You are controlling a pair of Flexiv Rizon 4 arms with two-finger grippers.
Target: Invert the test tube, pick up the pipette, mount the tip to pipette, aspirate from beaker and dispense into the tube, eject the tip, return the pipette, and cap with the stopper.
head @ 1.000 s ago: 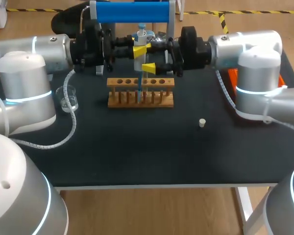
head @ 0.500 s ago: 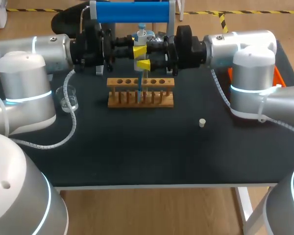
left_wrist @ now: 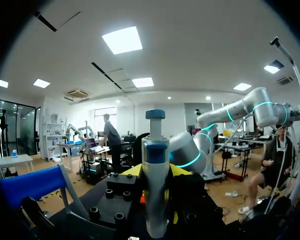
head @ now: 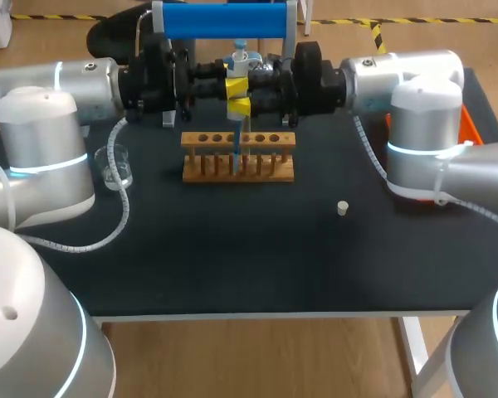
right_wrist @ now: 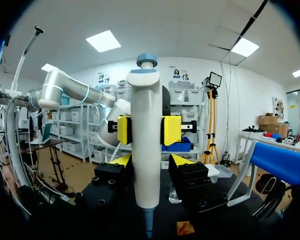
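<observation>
The pipette (head: 235, 133) stands upright with the left gripper (head: 235, 85) clamped on its body, one yellow pad on each side. Just below, the right gripper (head: 241, 107) straddles the same body with its fingers spread and not pressing. The pipette's tip points down at a middle hole of the wooden rack (head: 238, 156). A blue-barred stand (head: 224, 20) rises just behind. The glass beaker (head: 116, 166) sits left of the rack, and the white stopper (head: 342, 208) lies well apart towards the front right.

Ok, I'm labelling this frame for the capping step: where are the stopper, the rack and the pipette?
stopper (head: 343, 208), head view, its top face.
rack (head: 189, 140), head view, left end of its top bar.
pipette (right_wrist: 145, 125), right wrist view, middle of its white body.
</observation>
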